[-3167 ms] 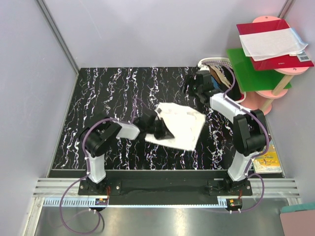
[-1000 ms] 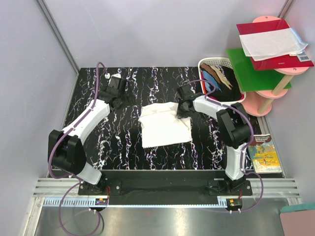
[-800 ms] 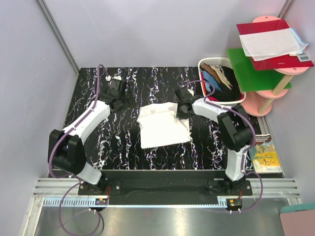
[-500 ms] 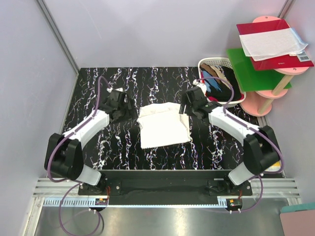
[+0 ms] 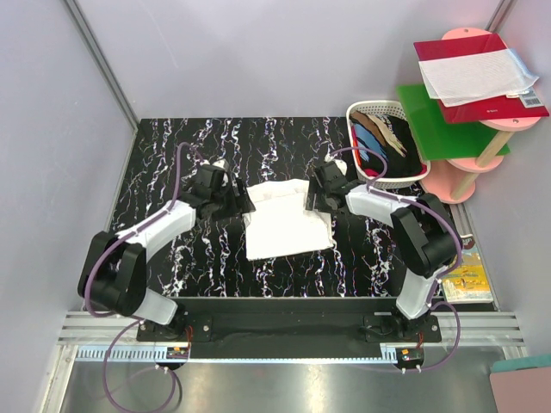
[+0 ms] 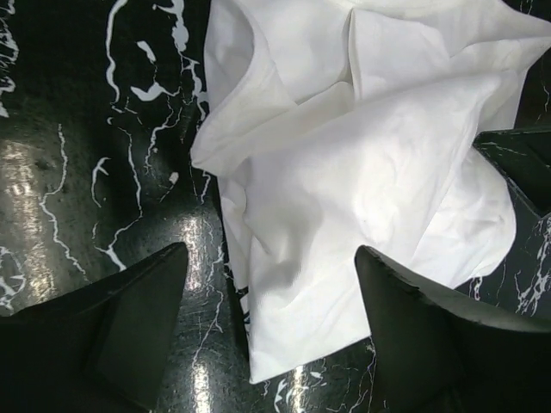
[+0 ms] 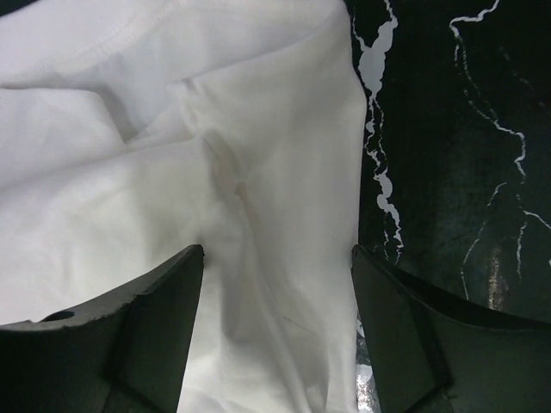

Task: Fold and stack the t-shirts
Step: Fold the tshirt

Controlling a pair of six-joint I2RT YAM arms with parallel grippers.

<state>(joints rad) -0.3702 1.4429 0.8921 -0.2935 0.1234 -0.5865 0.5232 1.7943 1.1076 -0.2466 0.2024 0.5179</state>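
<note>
Near the middle of the worktop (image 5: 172, 155) lies the white t-shirt (image 5: 288, 225), roughly folded, rumpled along its far edge. Left gripper (image 5: 244, 200) and right gripper (image 5: 312, 200) flank that edge, both spread, holding nothing. Other shirts (image 5: 385, 138) sit in the basket (image 5: 372, 104) at the far right corner, seemingly not yet folded.
</note>
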